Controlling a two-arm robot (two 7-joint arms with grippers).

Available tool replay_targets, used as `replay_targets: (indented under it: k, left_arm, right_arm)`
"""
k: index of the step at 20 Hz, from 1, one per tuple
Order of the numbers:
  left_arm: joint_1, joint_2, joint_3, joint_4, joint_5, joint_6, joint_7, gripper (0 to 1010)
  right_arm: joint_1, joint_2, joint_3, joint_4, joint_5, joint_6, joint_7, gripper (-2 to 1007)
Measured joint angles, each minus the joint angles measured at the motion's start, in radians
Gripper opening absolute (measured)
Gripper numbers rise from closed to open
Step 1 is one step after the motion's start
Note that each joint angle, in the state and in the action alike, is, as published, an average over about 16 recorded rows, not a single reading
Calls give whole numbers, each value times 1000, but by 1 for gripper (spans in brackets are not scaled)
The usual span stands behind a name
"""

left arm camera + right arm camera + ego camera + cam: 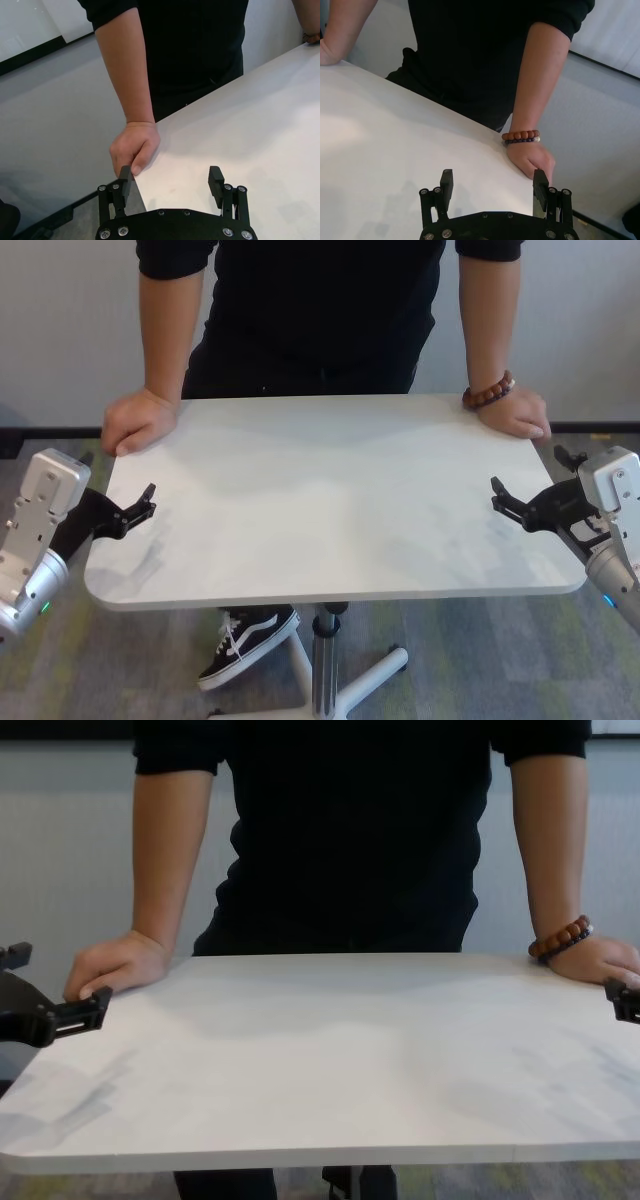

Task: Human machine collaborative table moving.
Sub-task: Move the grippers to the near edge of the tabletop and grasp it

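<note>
The white table [330, 500] stands in front of me on a silver pole [323, 660]. The human [320, 300] in a black shirt stands at the far side with a hand on each far corner, one [140, 420] by my left side and one [515, 415] with a beaded bracelet [487, 392] by my right. My left gripper [140, 505] is open at the table's left edge, which runs between its fingers in the left wrist view [170, 182]. My right gripper [505, 498] is open at the right edge, which passes by one finger [540, 182].
The table's white base legs [385, 670] spread on grey-green carpet, and the human's black-and-white shoe [245, 640] rests beside the pole. A grey wall [60, 330] rises behind the human.
</note>
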Motion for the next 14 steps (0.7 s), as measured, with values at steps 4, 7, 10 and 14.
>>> replay_targets:
  k: [4, 7, 10, 14]
  left_arm:
    - [0, 0, 0, 0, 0, 0, 0, 1000]
    - [0, 0, 0, 0, 0, 0, 0, 1000]
    - [0, 0, 0, 0, 0, 0, 0, 1000]
    - [0, 0, 0, 0, 0, 0, 0, 1000]
  right_arm:
    - [0, 0, 0, 0, 0, 0, 0, 1001]
    - [0, 0, 0, 0, 0, 0, 0, 1001]
    - [0, 0, 0, 0, 0, 0, 0, 1001]
    - [0, 0, 0, 0, 0, 0, 0, 1001]
